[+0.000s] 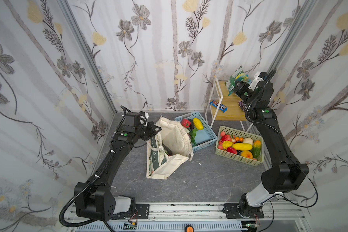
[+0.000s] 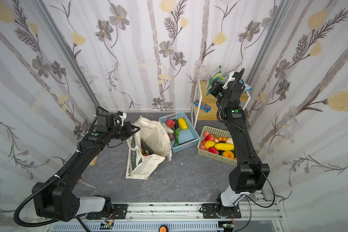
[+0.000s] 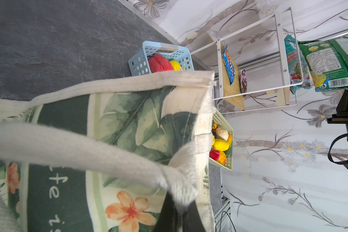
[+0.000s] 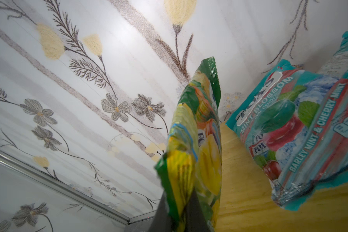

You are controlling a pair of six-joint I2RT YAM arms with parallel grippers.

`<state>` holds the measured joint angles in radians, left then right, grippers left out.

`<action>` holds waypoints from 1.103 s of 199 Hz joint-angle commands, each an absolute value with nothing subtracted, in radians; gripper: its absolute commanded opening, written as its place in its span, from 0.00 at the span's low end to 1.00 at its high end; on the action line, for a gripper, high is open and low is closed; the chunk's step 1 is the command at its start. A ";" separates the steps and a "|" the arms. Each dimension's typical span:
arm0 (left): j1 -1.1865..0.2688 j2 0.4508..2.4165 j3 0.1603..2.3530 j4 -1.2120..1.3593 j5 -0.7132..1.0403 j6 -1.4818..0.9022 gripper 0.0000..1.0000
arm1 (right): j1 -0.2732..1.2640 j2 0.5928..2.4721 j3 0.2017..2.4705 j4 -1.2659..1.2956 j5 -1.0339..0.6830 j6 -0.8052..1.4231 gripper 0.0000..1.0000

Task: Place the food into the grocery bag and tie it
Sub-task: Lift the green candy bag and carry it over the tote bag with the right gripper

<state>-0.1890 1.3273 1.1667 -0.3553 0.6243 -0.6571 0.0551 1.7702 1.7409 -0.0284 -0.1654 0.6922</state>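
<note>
Crinkly green packet, woven canvas tote

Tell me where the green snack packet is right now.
In both top views the green snack packet is at the back right, pinched upright in the right gripper at the wooden shelf, beside the teal candy packet.

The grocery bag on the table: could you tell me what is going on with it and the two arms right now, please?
The left gripper is shut on a handle of the grocery bag, holding its mouth open on the table. The right gripper is up at the wooden shelf, shut on the green snack packet. A few toy vegetables already lie inside the bag; many more sit in the blue basket and the yellow basket. The bag is not tied.
</note>
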 commanded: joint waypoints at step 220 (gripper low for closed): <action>-0.190 1.372 1.198 -0.349 0.630 -0.643 0.00 | 0.544 1.410 1.129 0.168 -0.569 0.563 0.03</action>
